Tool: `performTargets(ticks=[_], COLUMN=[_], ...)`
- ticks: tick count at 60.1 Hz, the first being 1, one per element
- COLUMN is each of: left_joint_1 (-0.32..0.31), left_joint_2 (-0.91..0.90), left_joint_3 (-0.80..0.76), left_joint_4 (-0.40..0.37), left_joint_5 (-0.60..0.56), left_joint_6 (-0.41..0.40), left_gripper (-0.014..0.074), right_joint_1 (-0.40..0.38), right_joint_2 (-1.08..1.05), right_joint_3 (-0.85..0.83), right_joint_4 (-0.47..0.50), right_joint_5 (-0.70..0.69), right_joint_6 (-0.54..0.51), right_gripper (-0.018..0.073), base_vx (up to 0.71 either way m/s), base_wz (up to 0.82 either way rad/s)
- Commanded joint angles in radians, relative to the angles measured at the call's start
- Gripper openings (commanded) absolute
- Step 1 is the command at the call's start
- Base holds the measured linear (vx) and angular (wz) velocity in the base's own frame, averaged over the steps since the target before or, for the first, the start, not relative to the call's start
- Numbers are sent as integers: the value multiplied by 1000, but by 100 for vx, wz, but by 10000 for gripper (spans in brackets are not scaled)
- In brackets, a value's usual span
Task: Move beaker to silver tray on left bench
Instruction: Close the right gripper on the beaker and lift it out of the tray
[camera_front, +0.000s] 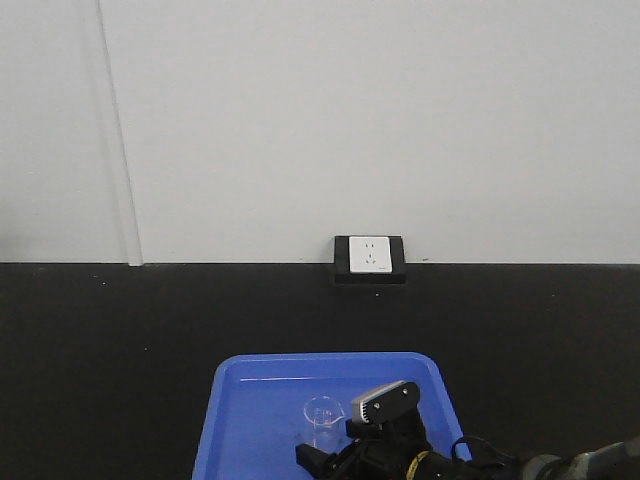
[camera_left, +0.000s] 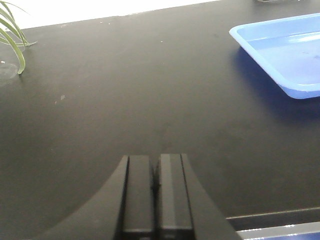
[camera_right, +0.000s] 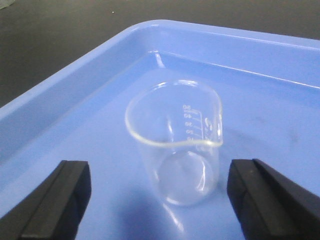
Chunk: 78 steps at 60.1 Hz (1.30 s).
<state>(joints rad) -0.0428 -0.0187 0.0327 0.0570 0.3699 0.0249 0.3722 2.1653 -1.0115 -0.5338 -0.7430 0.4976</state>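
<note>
The small clear glass beaker (camera_right: 175, 145) stands upright inside the bright blue plastic tray (camera_right: 60, 115), at the centre of the right wrist view and low in the front view. The right jaws are spread wide, one at each lower corner of that frame, flanking the beaker without touching it. The left jaws, at the bottom centre of their own view, are pressed together over the matte black counter (camera_left: 125, 90) and hold nothing. The main risk, as I judge it, is that the slick glass slips or tips if one jaw meets it first. The silver tray appears in no view.
</note>
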Motion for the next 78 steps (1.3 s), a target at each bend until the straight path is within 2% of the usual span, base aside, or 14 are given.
performTargets(ticks=[1, 14, 21, 27, 29, 35, 37, 47, 59, 63, 78], left_joint_1=[-7, -7, -7, -7, -7, -7, -7, -7, -7, -7, -7], left_joint_2=[-7, -7, -7, -7, -7, -7, -7, -7, -7, -7, -7], left_joint_3=[20, 20, 20, 20, 20, 20, 20, 20, 20, 20, 20], left_joint_4=[-3, -3, -3, -3, -3, -3, -3, -3, -3, -3, -3], left_joint_5=[-75, -75, -75, -75, -75, -75, -75, -75, -75, -75, -75], left_joint_6=[-2, -2, -2, -2, -2, -2, -2, -2, -2, -2, -2], left_gripper=[1, 1, 1, 1, 1, 1, 1, 1, 1, 1, 1], right_joint_1=[-3, -3, -3, -3, -3, -7, -7, -7, -7, -7, -7], right_joint_2=[-20, 42, 51, 49, 46, 19, 6, -128, -406, -519, -896], right_joint_3=[-67, -157, -177, -176, -176, -172, -167, -103, 72, 156, 476], right_joint_4=[13, 14, 14, 8, -5, -79, -115, -194, -196, -196, -196], right_joint_5=[-75, -78, -76, -83, -82, -82, -78, 10, 301, 359, 402], right_joint_6=[16, 79, 114, 138, 148, 181, 187, 189, 189, 184, 178], right_gripper=[585, 559, 486, 337, 260, 27, -18, -15, -15, -15, -14], base_vx=[0, 0, 0, 0, 0, 0, 0, 0, 0, 0, 0], base_wz=[0, 0, 0, 0, 0, 0, 0, 0, 0, 0, 0])
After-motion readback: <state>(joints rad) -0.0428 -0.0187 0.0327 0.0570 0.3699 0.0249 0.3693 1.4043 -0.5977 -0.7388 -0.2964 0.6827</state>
